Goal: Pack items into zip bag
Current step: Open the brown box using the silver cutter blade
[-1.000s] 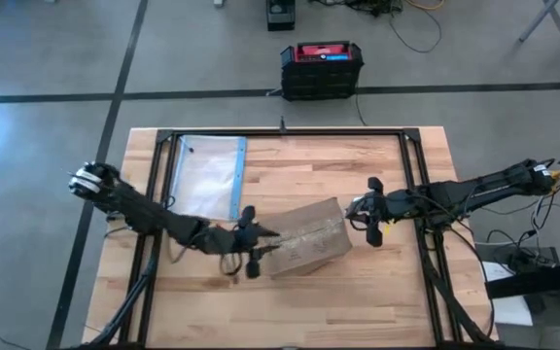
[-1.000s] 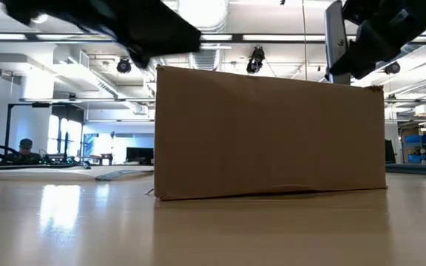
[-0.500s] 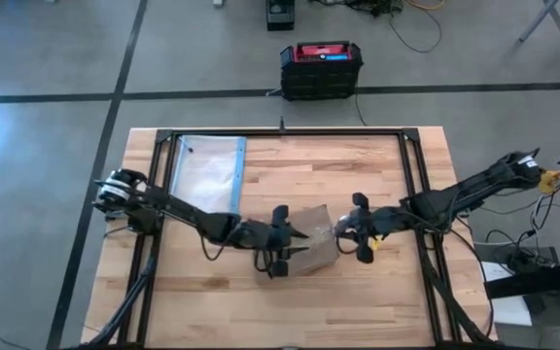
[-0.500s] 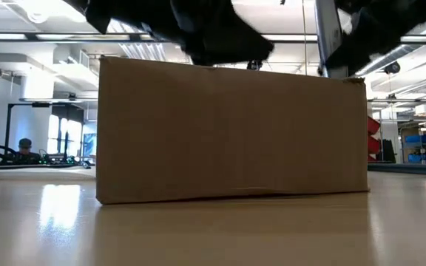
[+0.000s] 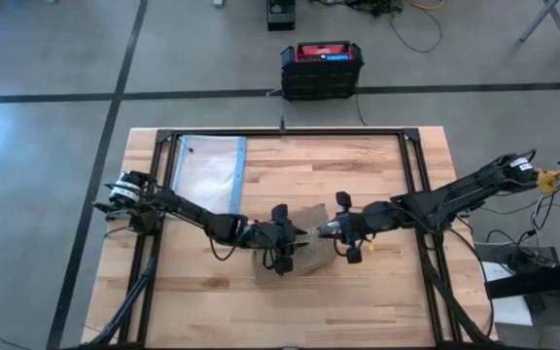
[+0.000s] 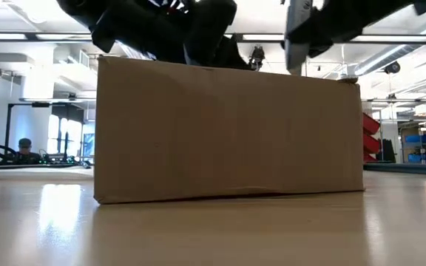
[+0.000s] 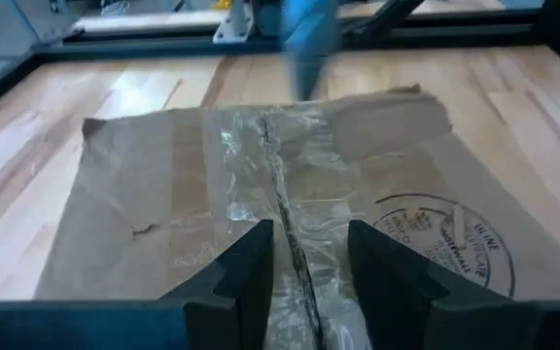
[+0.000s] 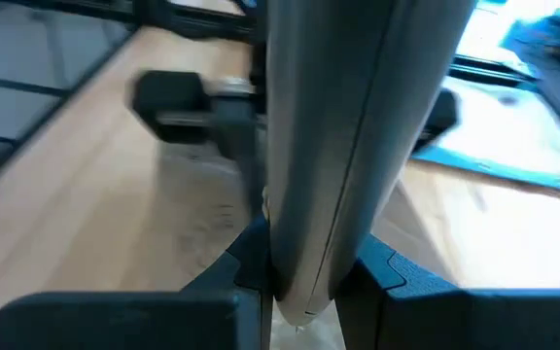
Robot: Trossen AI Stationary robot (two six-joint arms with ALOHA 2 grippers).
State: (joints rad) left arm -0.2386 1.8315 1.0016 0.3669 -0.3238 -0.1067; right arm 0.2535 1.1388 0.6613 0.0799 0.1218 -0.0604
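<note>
The brown cardboard box (image 5: 304,255) stands on the table's middle and fills the low view (image 6: 228,133). My left gripper (image 5: 297,237) hovers over its top, open, with its fingers on either side of the taped seam (image 7: 280,185). My right gripper (image 5: 333,231) is at the box's right end, shut on the slim grey stick-like tool (image 8: 348,117). The zip bag (image 5: 207,175), clear with a blue strip, lies flat at the far left of the table. The small whitish items are out of view. My left gripper (image 7: 309,272) is low over the box's taped top, coming from the table's left; whether its fingers (image 7: 246,277) touch the cardboard I cannot tell. My right gripper (image 8: 304,282) pinches the grey tool's lower shaft (image 8: 309,243) between its two fingers (image 8: 377,277). The tool runs on past them toward the box and is lifted clear of the table.
A black metal frame (image 5: 411,185) borders the table top. Bare wood lies along the near edge (image 5: 290,311). A red and black case (image 5: 321,68) sits on the floor beyond the far edge. A person (image 6: 25,148) sits far off in the room.
My left gripper moved toward the table's right, from beside the box's left end to over its top. My right gripper moved toward the table's left, up to the box's right end. The box shifted on the table and now shows wider in the low view.
</note>
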